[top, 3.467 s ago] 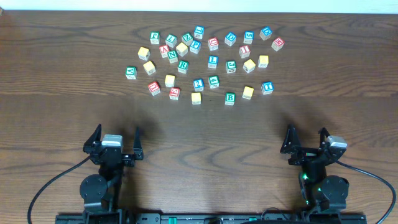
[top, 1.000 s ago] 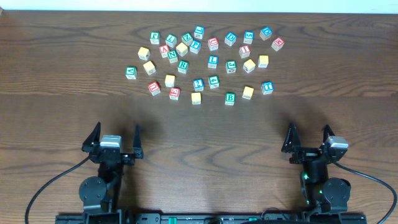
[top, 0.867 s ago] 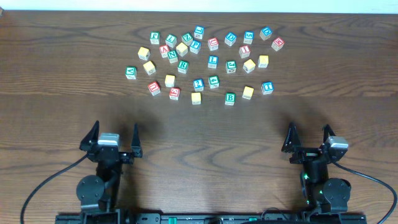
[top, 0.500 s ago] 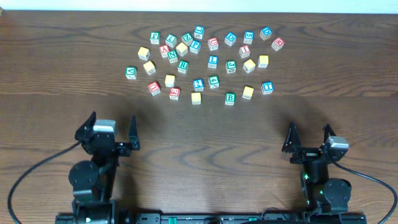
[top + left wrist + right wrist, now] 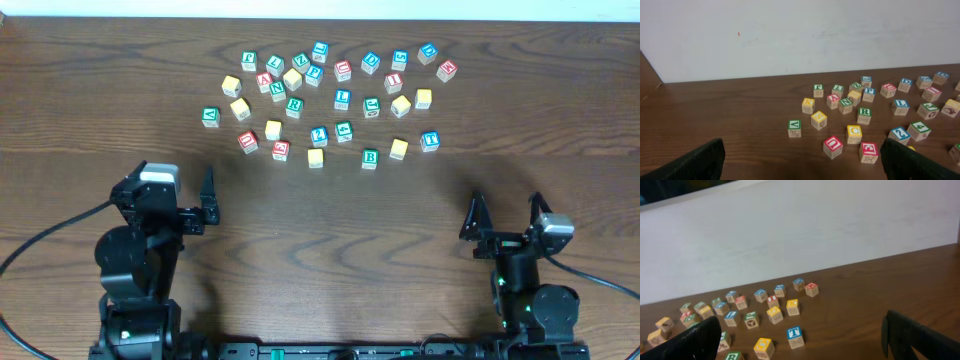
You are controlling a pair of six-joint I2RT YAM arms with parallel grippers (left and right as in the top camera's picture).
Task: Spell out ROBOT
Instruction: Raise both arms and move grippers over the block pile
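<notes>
**Letter blocks scattered ahead of two open pairs of fingers**

The letter blocks [image 5: 343,99] lie in a loose scatter on the bench [image 5: 330,240]. They are ahead of both pairs of fingers, well apart from them and touching neither. Each block is a small cube of pale wood, with faces framed in green, blue, red or yellow and a printed letter.

Reading from the left, a green V [image 5: 794,127] sits at the left edge of the scatter and a green R [image 5: 294,105] lies further in. A green B [image 5: 370,157] and a blue T [image 5: 430,141] lie on the edge nearest the fingers. Many other letters are too small to read.

The overhead view shows thirty-one blocks, as far as I can count them, and two arms with two fingers each.

The bench is dark brown wood with a fine grain, and a plain white wall [image 5: 790,35] rises behind it. The left fingers [image 5: 206,190] are black and tapered, spread wide apart and holding nothing. The right fingers [image 5: 475,218] are spread the same way, also holding nothing.
</notes>
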